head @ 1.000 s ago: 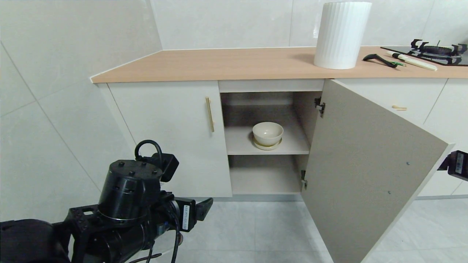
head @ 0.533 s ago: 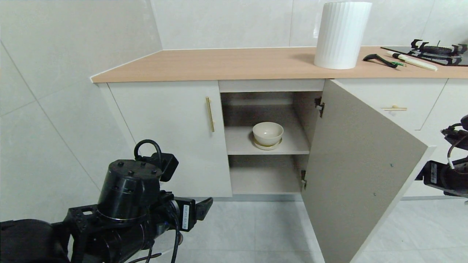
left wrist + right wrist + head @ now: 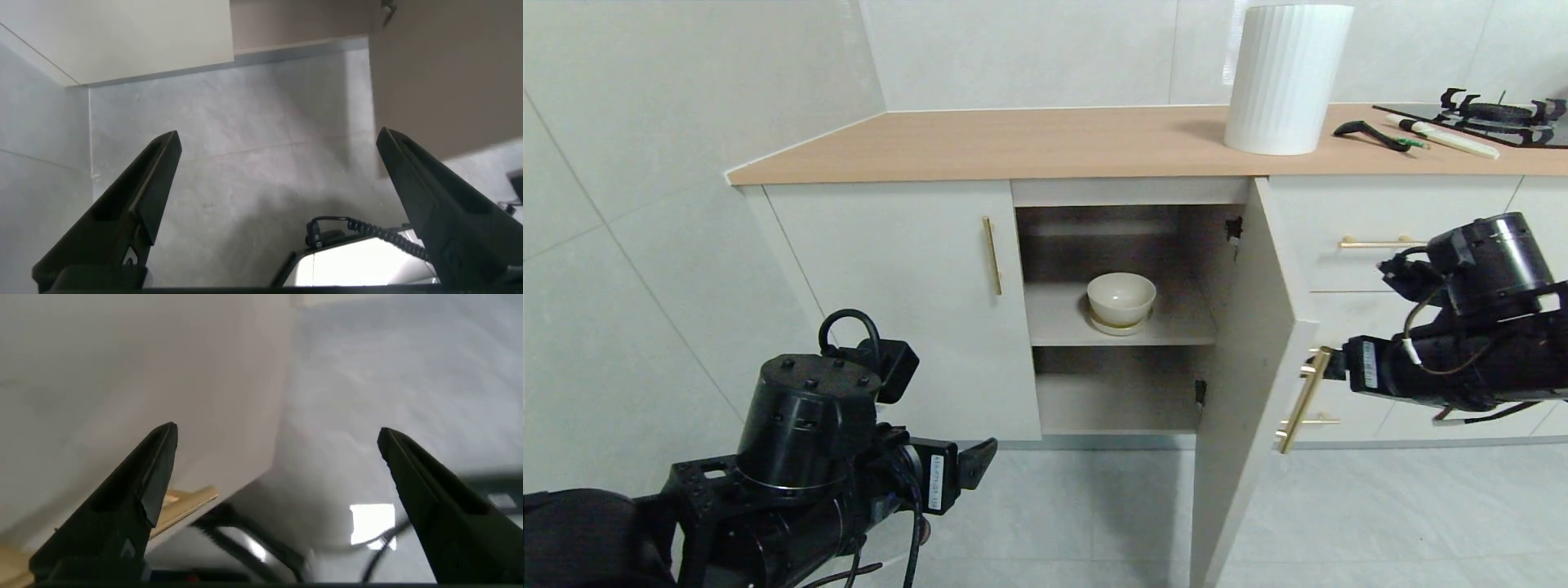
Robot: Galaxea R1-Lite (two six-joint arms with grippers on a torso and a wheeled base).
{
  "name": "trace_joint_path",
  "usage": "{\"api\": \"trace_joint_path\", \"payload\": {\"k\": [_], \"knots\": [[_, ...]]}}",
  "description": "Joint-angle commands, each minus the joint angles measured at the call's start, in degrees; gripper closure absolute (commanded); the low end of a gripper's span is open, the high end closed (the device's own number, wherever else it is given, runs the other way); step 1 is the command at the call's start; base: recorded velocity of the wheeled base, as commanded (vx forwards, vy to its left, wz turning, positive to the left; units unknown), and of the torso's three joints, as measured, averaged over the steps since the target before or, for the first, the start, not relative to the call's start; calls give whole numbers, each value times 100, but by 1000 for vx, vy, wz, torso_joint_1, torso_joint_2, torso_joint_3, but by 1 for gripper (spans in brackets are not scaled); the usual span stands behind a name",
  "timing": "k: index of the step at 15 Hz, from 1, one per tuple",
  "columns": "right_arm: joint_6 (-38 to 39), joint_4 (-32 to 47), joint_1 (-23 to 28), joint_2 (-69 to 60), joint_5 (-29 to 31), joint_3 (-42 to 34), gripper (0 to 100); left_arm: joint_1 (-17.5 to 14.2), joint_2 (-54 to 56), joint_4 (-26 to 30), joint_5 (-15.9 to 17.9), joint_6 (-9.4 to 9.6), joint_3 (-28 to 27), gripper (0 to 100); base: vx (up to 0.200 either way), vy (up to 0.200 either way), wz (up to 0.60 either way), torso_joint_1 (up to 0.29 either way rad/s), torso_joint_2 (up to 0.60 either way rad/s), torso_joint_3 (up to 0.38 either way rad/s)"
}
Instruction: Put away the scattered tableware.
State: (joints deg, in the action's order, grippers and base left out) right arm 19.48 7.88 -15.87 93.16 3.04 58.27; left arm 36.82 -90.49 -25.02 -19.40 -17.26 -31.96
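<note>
My right gripper (image 3: 1330, 365) is at the gold handle (image 3: 1303, 400) of the half-open cabinet door (image 3: 1245, 327), fingers spread wide (nothing gripped, the handle just beside one finger). My left gripper (image 3: 976, 461) hangs low over the floor tiles (image 3: 1094, 506), also wide open. The cream bowl (image 3: 1121, 296) stands on a saucer (image 3: 1117, 328) on the cabinet's upper shelf (image 3: 1062, 322).

- Soft, even light brightens the counter (image 3: 1013, 143) and wall tiles (image 3: 686, 122).
- Cabinet interior (image 3: 1111, 245), ahead of the right gripper (image 3: 276, 434), lies in shadow.
- White glare patch on the floor (image 3: 372, 527) beneath that gripper.
- Head view's edges bow straight lines.
</note>
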Motion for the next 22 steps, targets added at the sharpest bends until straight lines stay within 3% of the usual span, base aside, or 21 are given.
{"api": "trace_joint_path", "payload": {"k": [1, 5, 7, 12, 19, 22], "knots": [[38, -32, -689, 440, 4, 352, 0, 1, 14, -3, -3, 4, -3, 0, 0, 0, 0, 0, 0, 0], [47, -67, -1208, 906, -5, 606, 0, -52, 93, -3, -3, 4, 6, 0, 0, 0, 0, 0, 0, 0], [56, -260, -1269, 1055, -5, 642, 0, -60, 190, -3, -3, 12, -3, 0, 0, 0, 0, 0, 0, 0], [135, -1649, -1410, 1635, 22, 642, 0, -60, 330, -3, -12, 30, -12, 0, 0, 0, 0, 0, 0, 0], [566, -2466, -1410, 1899, 30, 606, 0, -60, 348, -12, -20, 39, -12, 0, 0, 0, 0, 0, 0, 0], [557, -2466, -1427, 1995, 39, 606, 0, -52, 339, -3, -20, 47, -3, 0, 0, 0, 0, 0, 0, 0]]}}
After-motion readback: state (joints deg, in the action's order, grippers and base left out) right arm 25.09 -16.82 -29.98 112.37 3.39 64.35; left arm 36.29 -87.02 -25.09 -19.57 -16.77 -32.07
